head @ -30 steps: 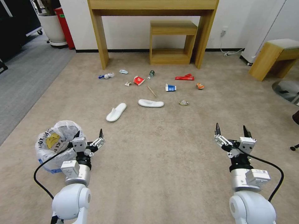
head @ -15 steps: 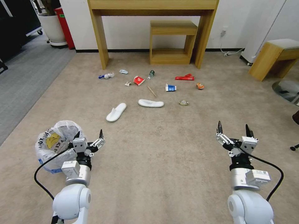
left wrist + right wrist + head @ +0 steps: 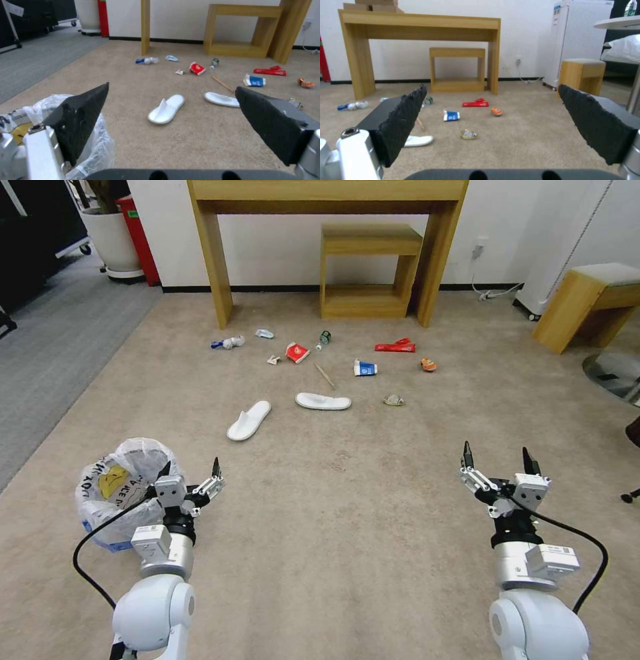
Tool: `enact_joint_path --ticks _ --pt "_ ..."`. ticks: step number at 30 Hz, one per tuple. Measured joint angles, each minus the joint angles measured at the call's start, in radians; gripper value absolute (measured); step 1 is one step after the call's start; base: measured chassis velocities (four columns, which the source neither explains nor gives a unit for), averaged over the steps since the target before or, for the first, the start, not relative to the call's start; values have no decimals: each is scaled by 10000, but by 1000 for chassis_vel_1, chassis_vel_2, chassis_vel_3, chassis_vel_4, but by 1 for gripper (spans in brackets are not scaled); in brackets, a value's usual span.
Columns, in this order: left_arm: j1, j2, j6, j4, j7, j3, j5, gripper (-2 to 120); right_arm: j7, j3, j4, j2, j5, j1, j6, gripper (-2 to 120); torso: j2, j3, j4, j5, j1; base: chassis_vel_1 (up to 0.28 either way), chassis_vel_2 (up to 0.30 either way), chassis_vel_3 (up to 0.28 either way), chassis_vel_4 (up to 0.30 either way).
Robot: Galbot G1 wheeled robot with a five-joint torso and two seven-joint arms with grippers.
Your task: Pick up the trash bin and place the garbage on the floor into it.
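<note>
Left gripper (image 3: 190,471): I see it unmoved, jaws spread wide, empty, just right of the trash bin (image 3: 113,483).
Right gripper (image 3: 497,460): wide open, empty; perhaps dipped slightly nearer.
Garbage (image 3: 323,401): unchanged, scattered far ahead.

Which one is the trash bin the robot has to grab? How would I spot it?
Start at the left gripper, open low over the beige carpet. The trash bin stands just beside it, toward the grey floor. It is the small round bin lined with a crinkly clear bag bearing black letters and a yellow patch.
</note>
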Motion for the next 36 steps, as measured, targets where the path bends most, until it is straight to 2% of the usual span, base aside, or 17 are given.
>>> enact_joint_path --ticks 9,22,23,25,28,31,32,36 --pt "-1 -34 -28 52 1 -13 25 100 -35 21 -11 -7 -33 -10 34 100 0 0 1 1 0 78 99 -88 -82" --pt "238 -46 -31 110 -20 -73 195 100 116 127 -22 -215 132 96 199 100 0 0 0 -5 0 247 244 -257 -243" --pt "239 -53 -30 95 -26 -81 191 100 118 115 -52 -217 132 116 229 100 0 -1 0 10 0 328 306 -334 -320" --pt "239 -57 -30 84 -32 -83 187 100 110 108 -64 -205 125 144 268 100 0 -2 1 -2 0 315 351 -334 -320" --pt "247 -29 -25 84 -51 -122 166 100 -7 87 -145 -169 89 188 444 100 -1 0 2 4 0 335 337 -350 -356" --pt "247 38 -18 83 -84 -194 101 100 -34 61 -258 -146 54 219 728 100 0 0 5 -9 1 312 329 -292 -294" --pt "244 70 -15 83 -124 -223 69 100 -31 63 -300 -128 43 231 843 100 0 -1 3 1 -1 281 216 -233 -265" --pt "239 102 -7 92 -153 -242 20 100 -22 60 -335 -102 49 238 1023 100 0 -1 4 -2 0 175 139 -128 -137"
